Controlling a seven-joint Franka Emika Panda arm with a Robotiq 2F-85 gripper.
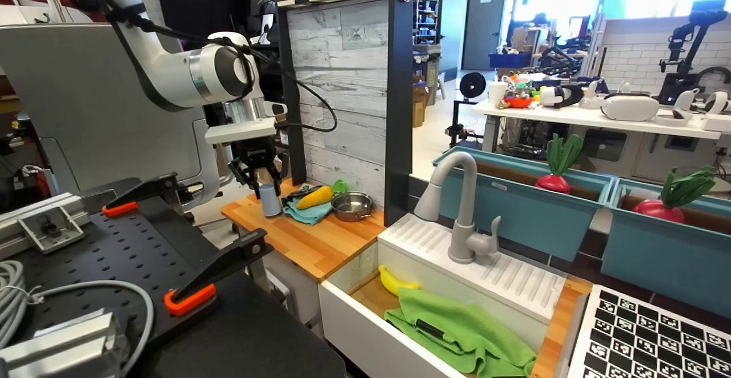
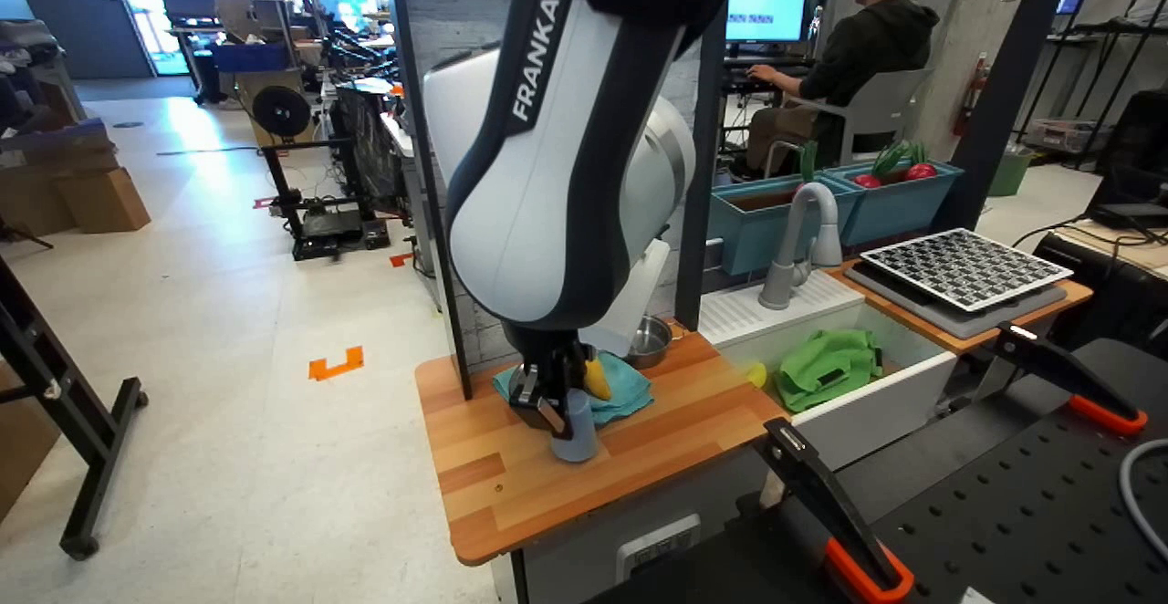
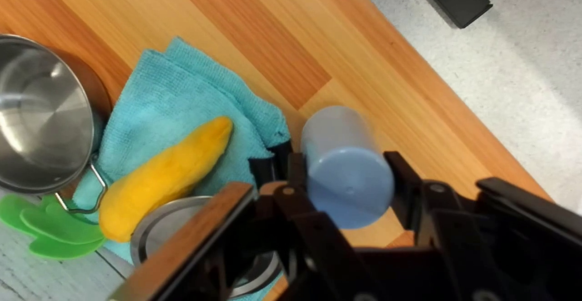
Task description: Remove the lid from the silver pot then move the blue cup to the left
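The gripper (image 3: 347,167) is clamped on the blue cup (image 3: 352,196), its fingers meeting the wall from opposite sides in the wrist view. The cup is on end over the wooden tabletop (image 1: 320,241), just beside the teal cloth (image 3: 182,73) and between that cloth and the long edge opposite the whitewashed plank panel (image 1: 342,92); in both exterior views it is nearer the end edge away from the sink (image 1: 365,332) than the sink-side edge. Its base touches the wood. The silver pot (image 3: 45,105) sits with its mouth uncovered near the corner where the panel-side edge meets the sink-side edge, well apart from the cup. The pot's lid (image 3: 166,223) is already off, lying on the cloth toward the panel-side edge, much of it hidden behind the gripper in the wrist view. A yellow tapered toy vegetable (image 3: 163,178) lies across the same cloth between pot and cup, its thick end at the lid's rim and beside a green leaf-shaped piece (image 3: 63,228) near the panel-side edge. Past the sink-side edge, the sink contains a yellow banana (image 1: 394,282) and a green cloth (image 1: 474,329) with a small black item (image 1: 429,328) on it, and a grey faucet (image 1: 467,195) stands on its ribbed back rim. Behind the sink, two teal planters (image 1: 668,264) carry red radishes (image 1: 659,211).
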